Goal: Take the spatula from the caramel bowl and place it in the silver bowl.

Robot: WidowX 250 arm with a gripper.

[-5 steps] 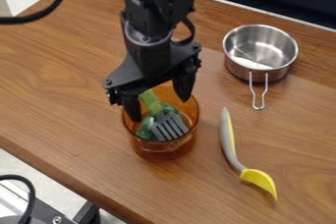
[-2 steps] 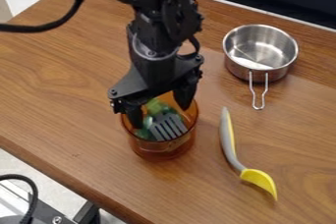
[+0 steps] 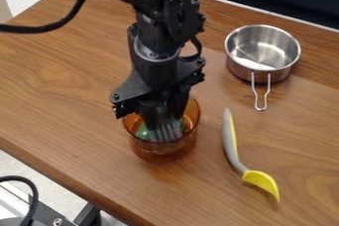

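The black gripper (image 3: 165, 121) reaches into a translucent amber, round-walled bowl (image 3: 162, 153), its fingers drawn close together on the grey slotted spatula (image 3: 165, 133), which is inside the bowl beside something green (image 3: 142, 132). A shiny metal pan (image 3: 265, 46) with a looped wire handle and a curved grey-and-yellow utensil (image 3: 261, 181) rest on the brown wood-grain table (image 3: 73, 121); pale floor (image 3: 21, 158) lies below its edge.

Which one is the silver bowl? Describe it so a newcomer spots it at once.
On the wooden table, look right of the black arm, toward the far edge. There sits a round, shiny silver bowl with a thin wire handle pointing toward the camera. Unlike the see-through amber bowl nearer the camera, it is solid metal.
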